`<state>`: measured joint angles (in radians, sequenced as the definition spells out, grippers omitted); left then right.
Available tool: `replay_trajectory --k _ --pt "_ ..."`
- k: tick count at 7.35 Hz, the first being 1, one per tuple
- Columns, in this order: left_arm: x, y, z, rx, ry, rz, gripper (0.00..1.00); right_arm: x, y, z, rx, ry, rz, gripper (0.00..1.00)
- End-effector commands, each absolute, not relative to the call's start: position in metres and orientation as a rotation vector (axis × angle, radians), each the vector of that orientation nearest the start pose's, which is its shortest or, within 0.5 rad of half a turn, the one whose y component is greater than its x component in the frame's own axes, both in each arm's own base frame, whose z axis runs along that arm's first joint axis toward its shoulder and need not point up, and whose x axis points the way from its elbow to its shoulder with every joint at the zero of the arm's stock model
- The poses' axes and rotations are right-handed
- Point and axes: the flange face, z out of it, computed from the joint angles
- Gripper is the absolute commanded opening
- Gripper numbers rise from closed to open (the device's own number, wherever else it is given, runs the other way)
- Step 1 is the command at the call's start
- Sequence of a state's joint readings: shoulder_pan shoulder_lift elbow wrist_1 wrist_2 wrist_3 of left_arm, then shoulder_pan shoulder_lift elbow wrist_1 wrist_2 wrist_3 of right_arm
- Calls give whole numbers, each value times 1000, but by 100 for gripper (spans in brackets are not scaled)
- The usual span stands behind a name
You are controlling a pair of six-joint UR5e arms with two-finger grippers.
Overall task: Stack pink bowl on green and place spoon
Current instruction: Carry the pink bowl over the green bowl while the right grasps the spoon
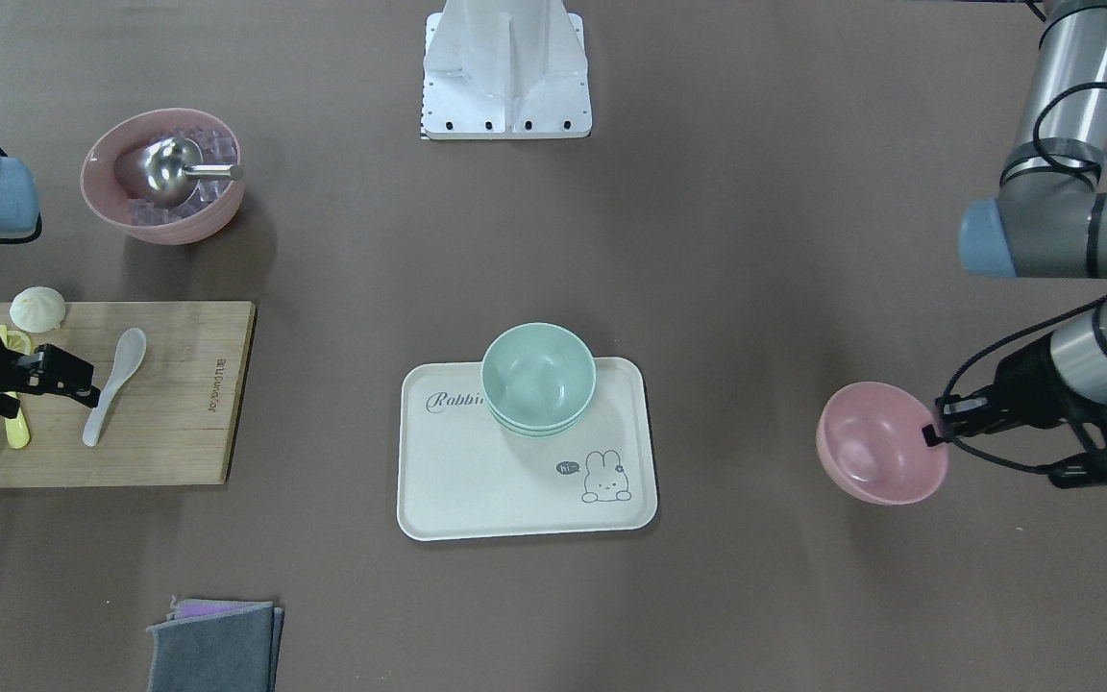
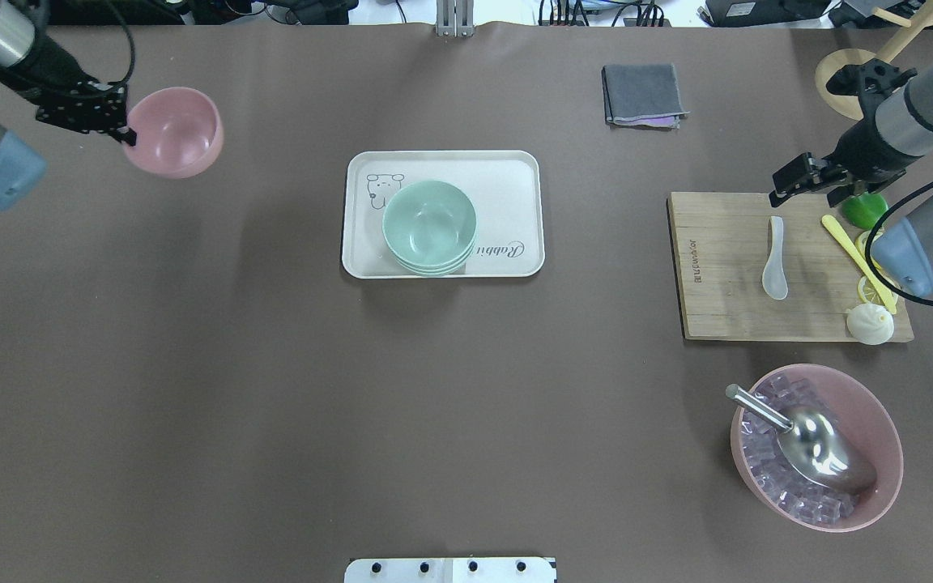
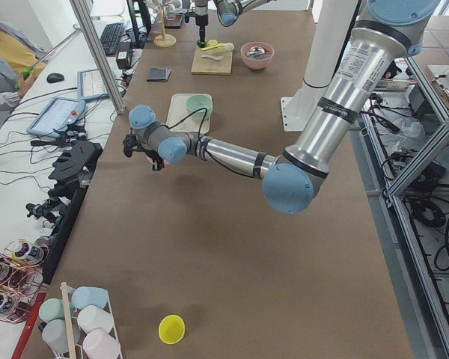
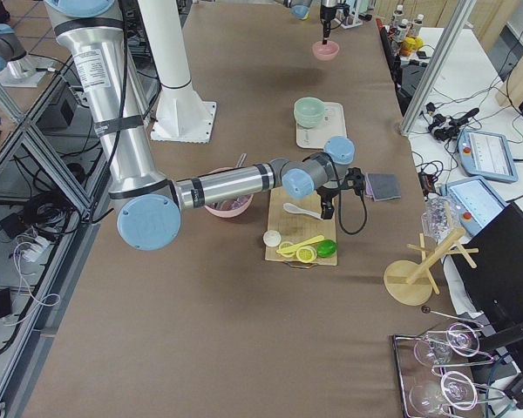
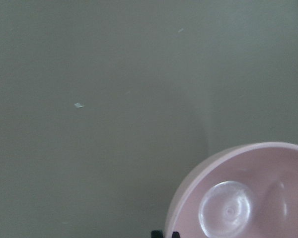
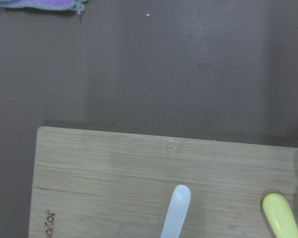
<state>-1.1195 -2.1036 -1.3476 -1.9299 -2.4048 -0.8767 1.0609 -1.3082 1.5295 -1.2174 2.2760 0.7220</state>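
overhead exterior | l arm outstretched, l pincer (image 2: 128, 134) pinching pink bowl (image 2: 179, 134) rim | r pincer (image 2: 781, 185) spread near spoon (image 2: 774, 267)

My brown table (image 2: 191, 364) in play, cream rabbit tray (image 2: 515, 174) dead centre, bamboo cutting board (image 2: 726, 312) out on my right, big pink ice-cube bowl (image 2: 888, 478) beside it, folded grey cloth (image 2: 643, 93) far side, white base plate (image 2: 450, 570) at my edge
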Motion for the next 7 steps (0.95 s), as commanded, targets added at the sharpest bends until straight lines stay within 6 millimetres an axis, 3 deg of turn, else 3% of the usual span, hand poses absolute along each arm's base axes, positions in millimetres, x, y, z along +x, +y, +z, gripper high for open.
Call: replay_trajectory --k 1,2,3,4,5,7 --pt "323 -667 273 -34 1077 -176 0 -295 -553 490 32 -864 59 90" --pt "357 -662 219 -59 1051 -201 0 -297 -551 493 27 -860 56 90" --pt "395 -643 193 -51 1036 -197 0 -297 -549 495 14 -858 57 90" --pt "421 -627 181 -36 1028 -207 0 -298 -548 502 4 -848 60 86" --pt "434 -619 176 -39 1026 -209 0 -293 -546 500 -1 -857 61 85" --pt "457 -607 179 -17 1004 -199 0 -285 -539 518 -19 -838 74 83"
